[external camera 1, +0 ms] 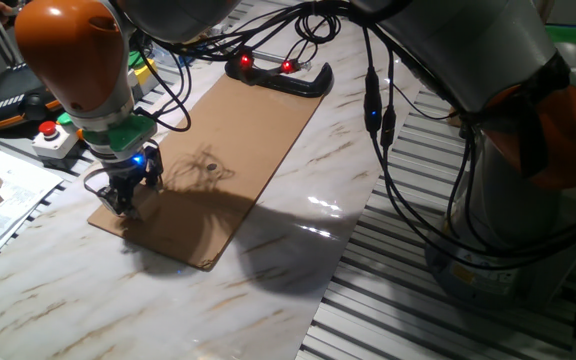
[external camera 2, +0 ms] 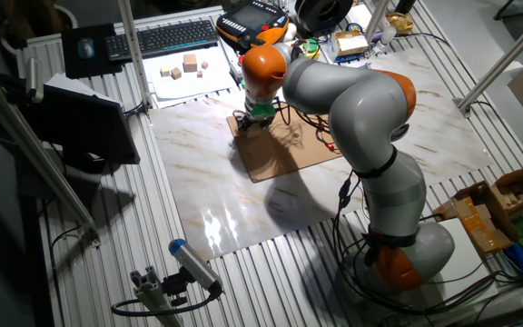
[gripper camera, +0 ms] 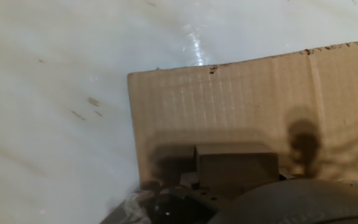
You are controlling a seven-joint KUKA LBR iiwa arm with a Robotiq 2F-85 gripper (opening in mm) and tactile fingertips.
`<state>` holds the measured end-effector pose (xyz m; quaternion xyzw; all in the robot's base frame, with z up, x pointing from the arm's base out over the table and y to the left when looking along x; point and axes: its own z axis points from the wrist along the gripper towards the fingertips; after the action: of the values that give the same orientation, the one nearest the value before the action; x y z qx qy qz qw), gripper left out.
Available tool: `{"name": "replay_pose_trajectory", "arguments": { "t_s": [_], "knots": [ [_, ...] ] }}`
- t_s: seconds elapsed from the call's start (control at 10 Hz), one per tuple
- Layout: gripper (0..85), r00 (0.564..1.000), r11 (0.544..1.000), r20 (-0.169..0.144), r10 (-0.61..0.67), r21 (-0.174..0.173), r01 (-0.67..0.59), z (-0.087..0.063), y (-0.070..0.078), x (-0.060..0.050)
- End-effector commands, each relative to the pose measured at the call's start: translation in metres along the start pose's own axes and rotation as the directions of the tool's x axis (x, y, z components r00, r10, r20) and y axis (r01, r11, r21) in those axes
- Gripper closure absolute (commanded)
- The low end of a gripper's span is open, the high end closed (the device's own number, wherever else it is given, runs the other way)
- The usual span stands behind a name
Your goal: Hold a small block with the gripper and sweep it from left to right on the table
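Where the orange-and-grey arm bends down over the near-left corner of the cardboard sheet (external camera 1: 218, 160), the gripper (external camera 1: 123, 203) stands nearly upright with its tips down at the sheet's surface. From one fixed view the fingers (external camera 1: 117, 198) are a dark cluster under the blue light, and the gap between them cannot be made out. The hand view helps: a tan, square-edged face, the small block (gripper camera: 235, 167), sits low in the picture on the cardboard, just inside that sheet's corner, with blurred dark gripper parts crowding its lower edge. The fingers seem closed on it, though their contact faces are out of view. From the other fixed view the block is hidden behind the gripper (external camera 2: 254, 121), and the arm's bulk covers much of the cardboard. Beyond the sheet's corner the white marbled counter (external camera 1: 88, 290) spreads out. A black clamp (external camera 1: 293, 80) lies at the cardboard's far end.
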<state>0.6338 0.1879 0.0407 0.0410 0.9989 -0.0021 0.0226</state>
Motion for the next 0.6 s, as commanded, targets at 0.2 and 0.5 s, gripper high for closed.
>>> {"name": "replay_pose_trajectory", "arguments": {
  "t_s": [0.2, 0.5],
  "knots": [
    [69.7, 1.0, 1.0, 0.0, -0.001, 0.0, 0.001, 0.0005, -0.0007, 0.0002],
    [70.0, 1.0, 1.0, 0.001, -0.003, -0.002, 0.003, 0.0014, -0.001, 0.0007]
  ]
}}
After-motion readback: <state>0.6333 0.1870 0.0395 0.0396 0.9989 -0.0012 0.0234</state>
